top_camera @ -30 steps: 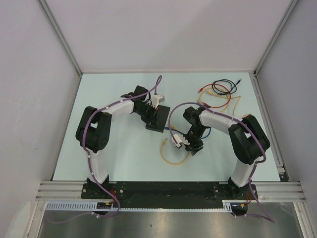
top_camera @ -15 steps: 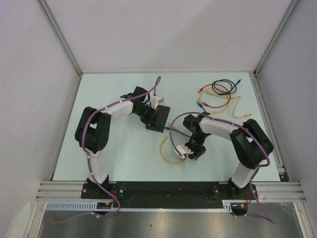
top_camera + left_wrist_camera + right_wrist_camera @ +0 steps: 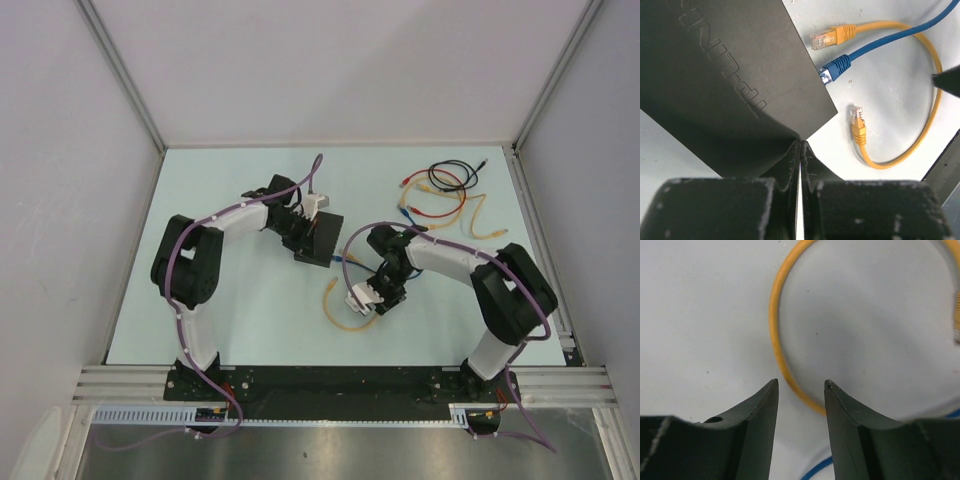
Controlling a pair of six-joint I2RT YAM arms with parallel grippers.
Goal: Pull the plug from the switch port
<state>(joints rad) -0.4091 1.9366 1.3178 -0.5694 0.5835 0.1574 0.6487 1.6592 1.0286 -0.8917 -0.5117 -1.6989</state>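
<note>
Switch (image 3: pixel 725 75): flat black box on the table (image 3: pixel 240 320), left of centre, under the left gripper (image 3: pixel 800 146). Left fingers closed flat together with nothing between them, tips set at one corner of the box. Apparently bracing it, though firmness of contact not determinable from the wrist view. Blue plug (image 3: pixel 834 69) lying just beside the box edge, clear tip exposed. Judged out of the port or very nearly so, the seat itself being hidden. Right gripper (image 3: pixel 800 385) narrowly parted, empty, poised over the yellow cable (image 3: pixel 782 355) and apart from the blue plug.

Risks noted:
- Closing here: capture of the yellow cable instead of the blue lead (image 3: pixel 900 32), wrong cord dragged, loose yellow plugs (image 3: pixel 832 37) swept against the switch.
- Bracing at a single corner only: rotation or sliding of the box under any sideways pull on the blue lead, with strain on port and latch.
- Pulling by the cord rather than the plug body, latch tab unpressed: plug jammed if not yet free, box dragged along.
- Tangling of blue lead with yellow loop, both lying close under the right fingers.
</note>
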